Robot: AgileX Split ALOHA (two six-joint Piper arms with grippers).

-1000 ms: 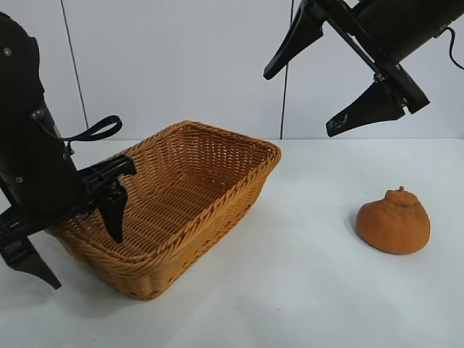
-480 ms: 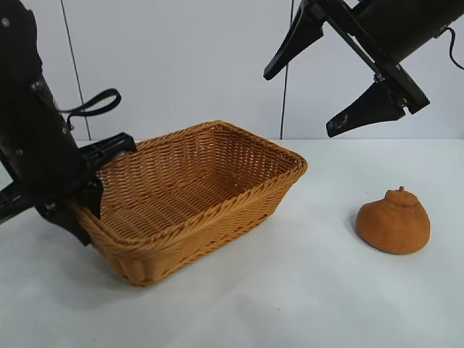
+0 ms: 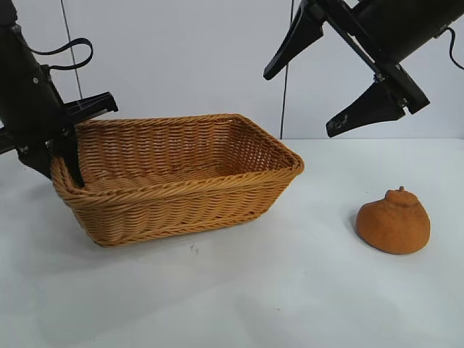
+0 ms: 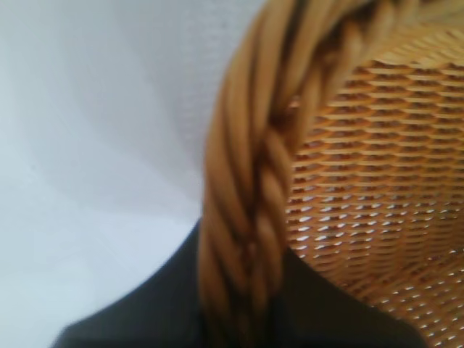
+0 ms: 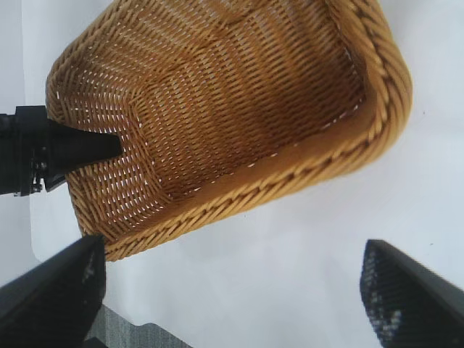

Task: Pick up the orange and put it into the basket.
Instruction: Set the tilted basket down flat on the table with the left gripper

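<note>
The tan woven basket stands at the left of the white table, its long side toward the exterior view. My left gripper is shut on the braided rim at the basket's left end, one finger inside and one outside. In the left wrist view the rim runs between the dark fingers. The orange lies alone on the table at the right, well apart from the basket. My right gripper hangs open high above the table between basket and orange, holding nothing. Its wrist view looks down into the basket; the orange is out of that view.
White wall panels stand behind the table. Bare tabletop separates the basket from the orange. The left gripper's finger shows inside the basket's end in the right wrist view, and the table's edge is near there.
My left gripper closed on the basket's rim and swung the basket round to the left, so its long side now faces the camera. Right arm and orange have not moved.
</note>
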